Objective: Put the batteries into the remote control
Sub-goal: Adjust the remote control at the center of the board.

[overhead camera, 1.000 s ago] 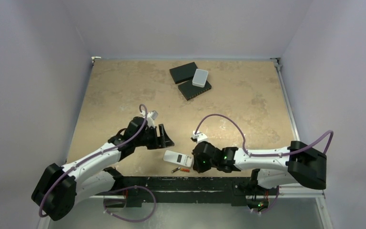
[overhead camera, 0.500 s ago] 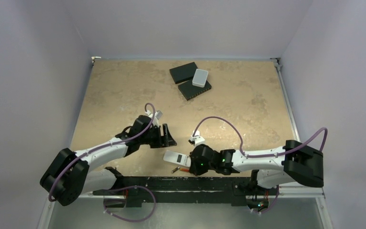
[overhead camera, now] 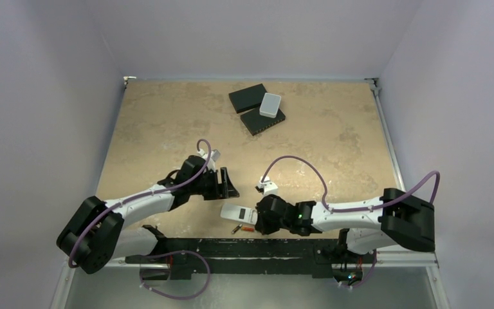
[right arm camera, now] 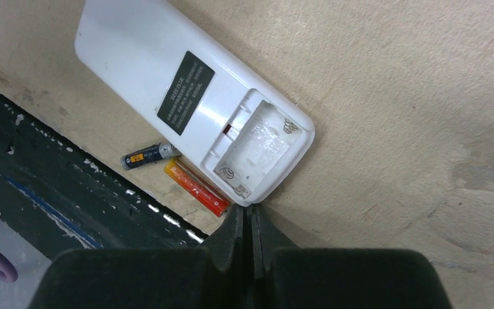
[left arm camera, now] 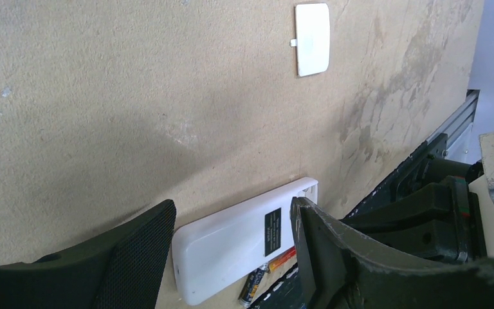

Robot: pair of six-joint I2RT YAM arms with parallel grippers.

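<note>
You'll find the left arm (overhead camera: 145, 199) and right arm (overhead camera: 350, 215) alike: white link shells, black joint housings. A purple cable (overhead camera: 292, 158) loops along each. A green light (overhead camera: 300, 208) glows near the right wrist. The left arm's fingers (left arm camera: 135, 257) are matte black, with a mesh-textured pad.

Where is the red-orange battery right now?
Right wrist view: the red-orange battery lies against the edge of the remote control, beside the dark battery, left of the right gripper.
</note>
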